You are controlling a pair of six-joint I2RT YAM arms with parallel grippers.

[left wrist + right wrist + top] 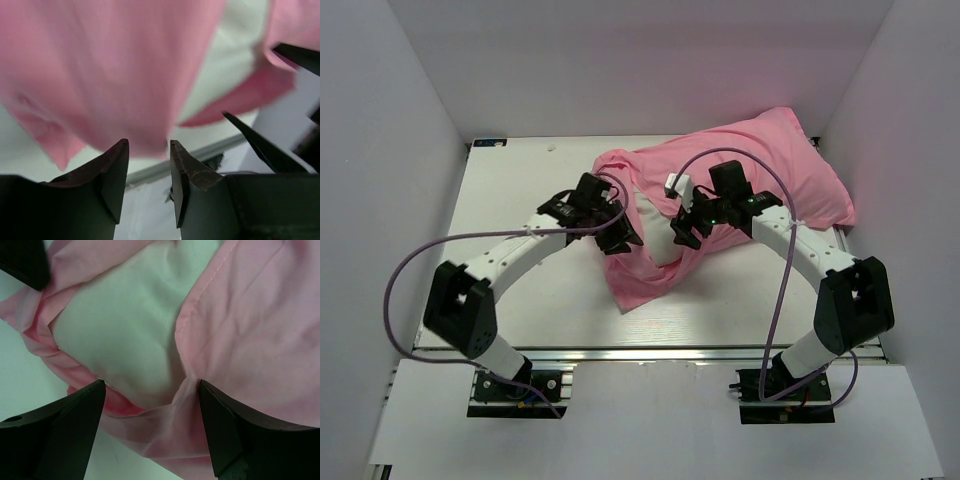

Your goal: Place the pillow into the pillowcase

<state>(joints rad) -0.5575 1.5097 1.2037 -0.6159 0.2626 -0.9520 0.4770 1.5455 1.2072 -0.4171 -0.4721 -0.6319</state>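
Across the far right of the table (520, 190) lies the pillow (125, 330), mostly inside the pink pillowcase (760, 170); only its white end shows at the bunched mouth. Pulling the hem over looks like the remaining job. Flanking it, the 2 tools: left gripper (147, 142) parted, right gripper (151, 382) spread wide, neither pinching cloth.
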